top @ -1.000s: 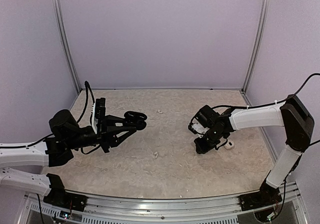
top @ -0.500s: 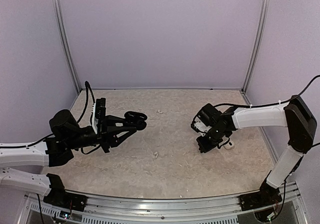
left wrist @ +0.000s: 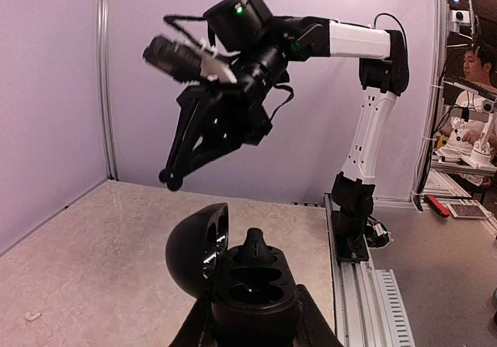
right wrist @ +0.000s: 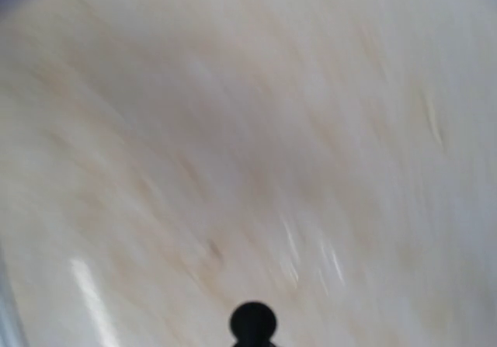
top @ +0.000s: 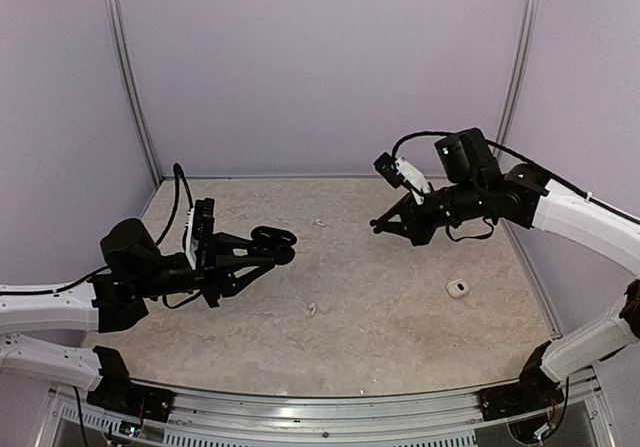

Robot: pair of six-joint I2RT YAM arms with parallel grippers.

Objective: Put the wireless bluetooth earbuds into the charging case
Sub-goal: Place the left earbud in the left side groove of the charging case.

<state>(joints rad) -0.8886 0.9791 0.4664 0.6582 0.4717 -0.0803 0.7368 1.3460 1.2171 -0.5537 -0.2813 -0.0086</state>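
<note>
My left gripper (top: 266, 248) is shut on the base of a black charging case (top: 273, 239) and holds it above the table. In the left wrist view the case (left wrist: 252, 289) stands between my fingers with its lid (left wrist: 194, 248) swung open to the left. One black earbud (left wrist: 256, 248) stands in its far slot and the near slot looks empty. My right gripper (top: 379, 225) is raised high over the table, fingers together. A small round black piece (right wrist: 253, 321) shows at its tip, apparently a black earbud. Two white earbuds (top: 320, 223) (top: 312, 310) lie on the table.
A small white rounded object (top: 457, 288) lies on the table at the right, below the right arm. The right arm's base and rail (left wrist: 351, 230) stand at the table edge. A person (left wrist: 475, 67) sits beyond the table. The right wrist view is blurred.
My right arm has lifted from the table beside the white object and swung up and back, its tip now pointing toward the case. The left arm has barely moved.
</note>
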